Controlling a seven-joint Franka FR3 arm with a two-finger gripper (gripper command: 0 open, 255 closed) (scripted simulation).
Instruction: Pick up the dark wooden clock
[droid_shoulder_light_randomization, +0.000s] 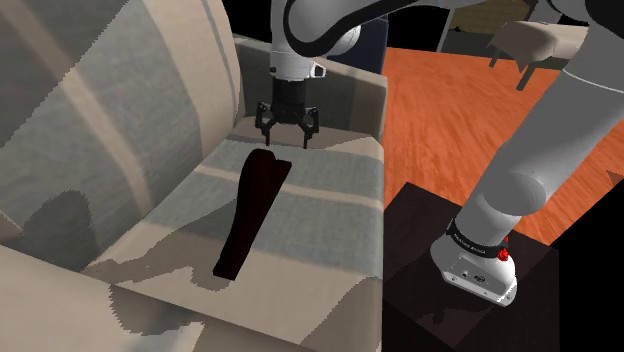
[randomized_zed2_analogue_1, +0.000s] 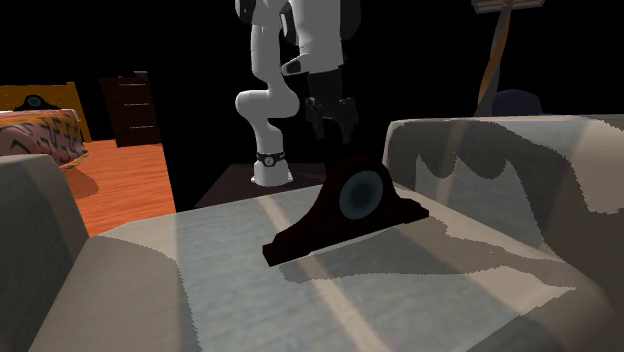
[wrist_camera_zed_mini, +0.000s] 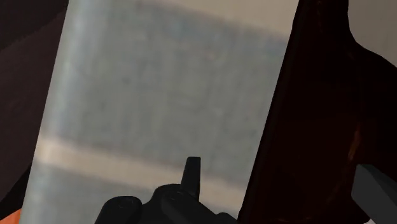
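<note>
A dark reddish-brown wooden mantel clock (droid_shoulder_light_randomization: 248, 210) stands upright on the sofa seat (droid_shoulder_light_randomization: 320, 220). Its round glass dial (randomized_zed2_analogue_1: 360, 195) faces the second exterior view. My black gripper (droid_shoulder_light_randomization: 288, 135) hangs just above the clock's far end, pointing down, open. It is also over the clock's arched top (randomized_zed2_analogue_1: 345, 165) as gripper (randomized_zed2_analogue_1: 332, 118) in the second exterior view. In the wrist view the clock's dark body (wrist_camera_zed_mini: 312, 114) lies below the gripper (wrist_camera_zed_mini: 283, 184), between the spread fingers and nearer the right finger (wrist_camera_zed_mini: 375, 191). Nothing is held.
The sofa's backrest (droid_shoulder_light_randomization: 110, 110) rises along the shoulder view's left and an armrest (randomized_zed2_analogue_1: 500, 160) stands beside the clock. My dark stand (droid_shoulder_light_randomization: 450, 300) is next to the seat on an orange wood floor (droid_shoulder_light_randomization: 450, 110). A dresser (randomized_zed2_analogue_1: 130, 110) stands far off.
</note>
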